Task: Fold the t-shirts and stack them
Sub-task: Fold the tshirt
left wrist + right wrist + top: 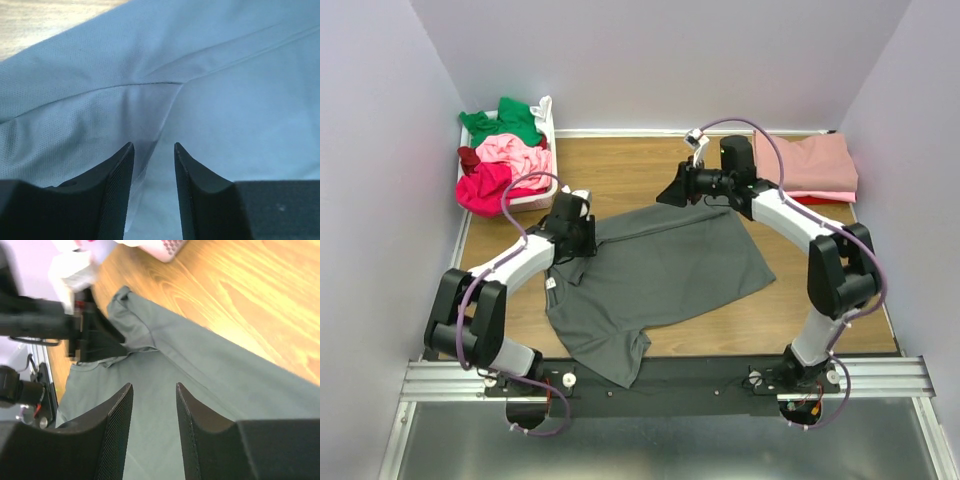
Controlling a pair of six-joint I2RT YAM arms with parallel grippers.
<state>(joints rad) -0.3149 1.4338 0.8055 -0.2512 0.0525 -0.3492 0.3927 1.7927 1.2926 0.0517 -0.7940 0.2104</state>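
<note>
We see the dark grey t-shirt (pixel 670 265) spread on the table (pixel 620 165), the left gripper (pixel 154 150) narrowly parted against its left edge and the right gripper (pixel 154 390) narrowly parted, empty, above its far edge.

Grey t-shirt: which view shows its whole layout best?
Top external: nearly the whole grey t-shirt shows, its far side folded over. Left wrist gives only close-up fabric and a seam; right wrist, one part along an edge.

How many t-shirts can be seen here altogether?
8: dark grey t-shirt spread mid-table; green shirt, light pink shirt, maroon shirt, magenta shirt, white shirt in the white plastic basket, far left; dusty rose shirt atop red shirt, far right. Others may be hidden.
</note>
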